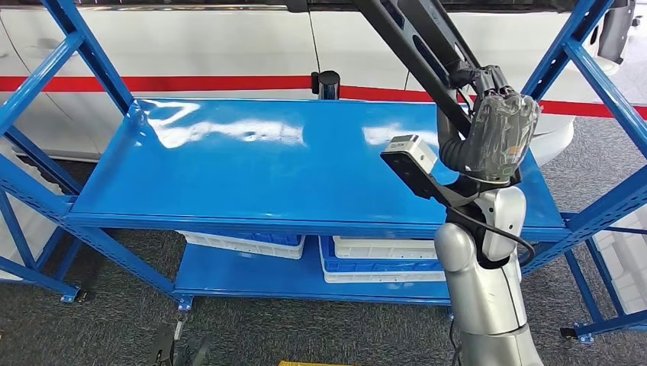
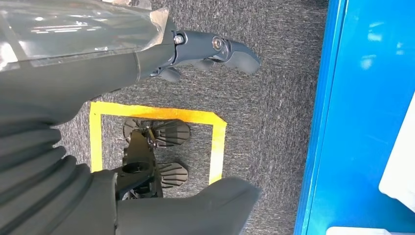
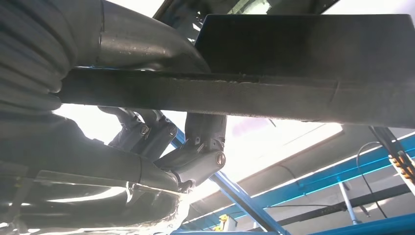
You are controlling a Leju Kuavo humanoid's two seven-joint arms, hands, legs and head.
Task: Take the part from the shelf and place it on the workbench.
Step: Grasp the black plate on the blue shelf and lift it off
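My right hand, wrapped in clear film, is raised over the right end of the blue shelf and grips a long black part. The part slants up and to the left out of the top of the head view. In the right wrist view my fingers curl around the same dark bar, which has a flat black plate above it. My left hand hangs over the grey carpet beside the rack, fingers apart, holding nothing.
The blue shelf's top board is bare and glossy. White and blue bins sit on the lower level. Blue uprights and braces frame both sides. A white vehicle stands behind a red barrier belt. Yellow tape marks the floor.
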